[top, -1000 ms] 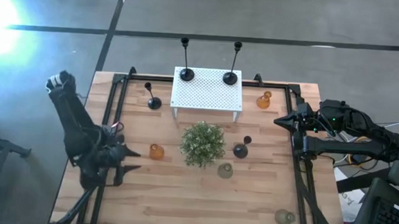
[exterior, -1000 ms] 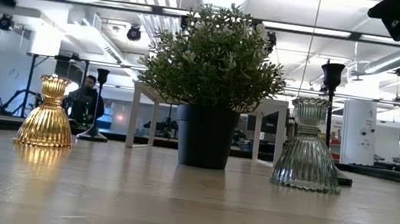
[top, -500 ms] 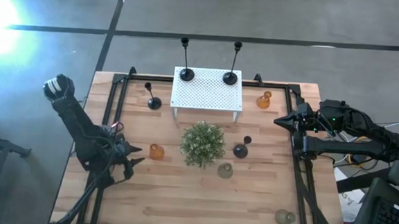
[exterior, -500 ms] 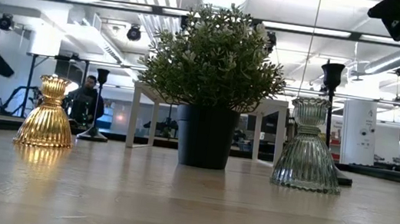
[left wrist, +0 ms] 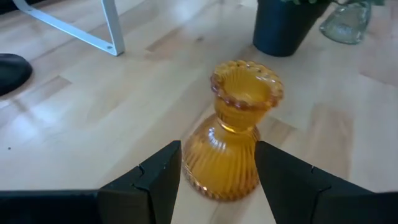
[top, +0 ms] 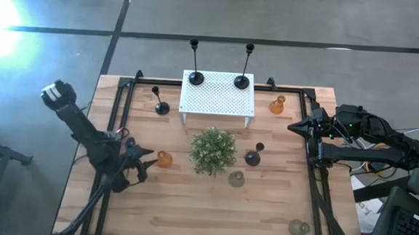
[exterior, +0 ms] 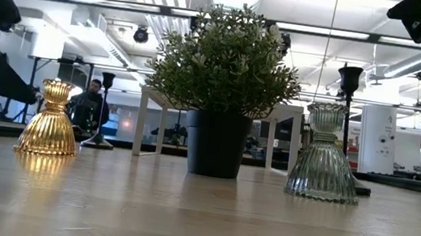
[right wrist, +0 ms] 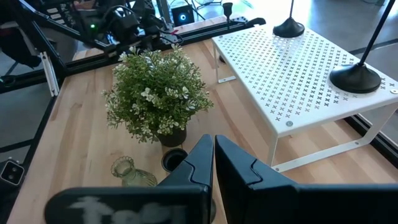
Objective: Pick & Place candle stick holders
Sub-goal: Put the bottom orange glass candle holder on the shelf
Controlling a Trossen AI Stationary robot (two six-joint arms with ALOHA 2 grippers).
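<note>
An amber ribbed candle stick holder [top: 164, 159] stands upright on its wide base on the table, left of the plant. My left gripper [top: 148, 163] is low over the table just to its left, open. In the left wrist view its two fingers [left wrist: 163, 177] stand on either side of the holder's lower body [left wrist: 224, 165]; I see no touch. In the low view a dark finger [exterior: 11, 88] reaches in beside the amber holder [exterior: 49, 117]. My right gripper [top: 293, 126] hangs shut, high by the table's right edge, holding nothing [right wrist: 213, 155].
A potted green plant [top: 212, 150] stands mid-table in front of a white perforated stand [top: 218, 96] bearing two tall black stems [top: 195, 76]. On the table stand a black stem [top: 159, 106], another amber holder [top: 277, 105], black holders [top: 253, 158] and clear-grey holders [top: 236, 179], [top: 299, 228].
My left gripper has come down toward the table and moved right toward the amber holder, rolling somewhat, its fingers kept open. It now shows at the left of the low view beside the holder. The holder has stayed in place.
</note>
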